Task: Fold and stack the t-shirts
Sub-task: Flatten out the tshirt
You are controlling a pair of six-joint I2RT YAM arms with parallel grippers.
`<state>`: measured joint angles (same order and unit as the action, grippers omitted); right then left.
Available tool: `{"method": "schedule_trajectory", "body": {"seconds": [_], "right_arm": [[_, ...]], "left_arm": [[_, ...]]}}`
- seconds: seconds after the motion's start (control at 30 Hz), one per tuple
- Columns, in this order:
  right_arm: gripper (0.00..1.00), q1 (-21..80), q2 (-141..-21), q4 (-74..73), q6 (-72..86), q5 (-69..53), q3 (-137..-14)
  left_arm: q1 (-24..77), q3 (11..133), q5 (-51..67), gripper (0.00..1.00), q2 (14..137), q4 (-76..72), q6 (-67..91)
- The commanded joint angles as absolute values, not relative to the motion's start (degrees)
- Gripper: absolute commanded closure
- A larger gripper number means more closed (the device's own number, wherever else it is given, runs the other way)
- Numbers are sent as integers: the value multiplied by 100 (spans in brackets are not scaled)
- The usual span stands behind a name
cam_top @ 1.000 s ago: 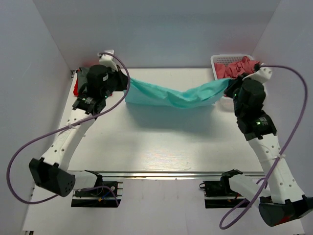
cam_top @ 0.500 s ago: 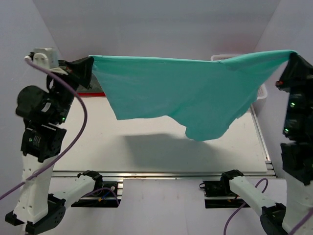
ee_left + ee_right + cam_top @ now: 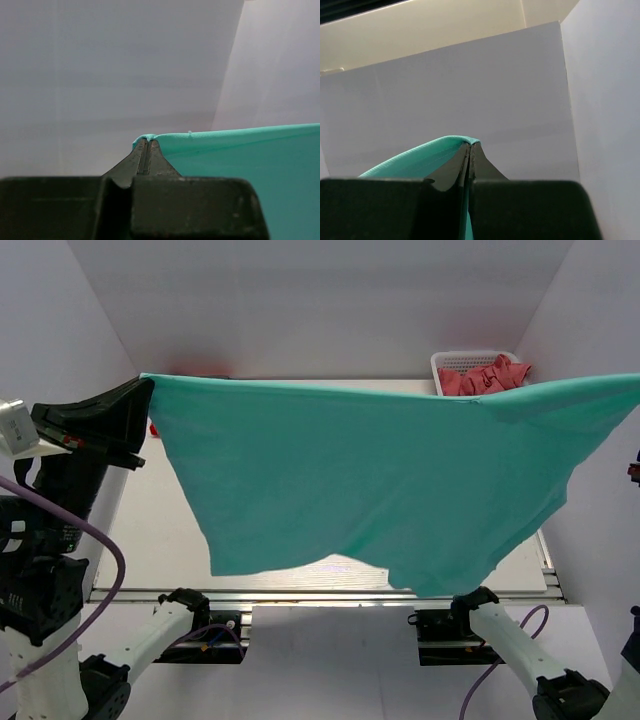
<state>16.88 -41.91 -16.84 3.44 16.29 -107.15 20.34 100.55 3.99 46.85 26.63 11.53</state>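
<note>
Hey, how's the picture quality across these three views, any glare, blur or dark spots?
Top external: soft, even light; the teal-green t-shirt is sharp, with a bright glare patch on the table just below its hem. Left wrist: the left gripper is a dark, slightly blurred silhouette against a pale wall. Right wrist: the right gripper is likewise dark and soft-edged.

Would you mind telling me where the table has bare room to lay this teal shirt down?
Bare table shows along the left, beside the teal shirt's hanging edge, and in a thin strip near its hem. The far right corner is crowded: the basket holds pink shirts. The middle is hidden behind the shirt.
</note>
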Motion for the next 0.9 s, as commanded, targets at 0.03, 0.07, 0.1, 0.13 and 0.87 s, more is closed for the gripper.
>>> {"method": "schedule_trajectory", "body": {"seconds": [0.03,0.07,0.1,0.13,0.87], "right_arm": [[100,1661,-4263,-1416,97,1714,-10240],[100,1679,-4324,-1154,79,1818,-10004],[100,1670,-4437,-1056,70,1889,-9741],[100,1687,-4499,-959,9,1942,-9616],[100,1029,-11493,9,334,1381,-9816]], "left_arm": [[1960,9854,264,100,4974,2751,1055],[1960,9800,185,100,5149,2699,1055],[1960,9730,124,100,5237,2698,1055],[1960,9547,-51,100,5334,2620,1055],[1380,10640,-1540,100,12373,1819,1195]]}}
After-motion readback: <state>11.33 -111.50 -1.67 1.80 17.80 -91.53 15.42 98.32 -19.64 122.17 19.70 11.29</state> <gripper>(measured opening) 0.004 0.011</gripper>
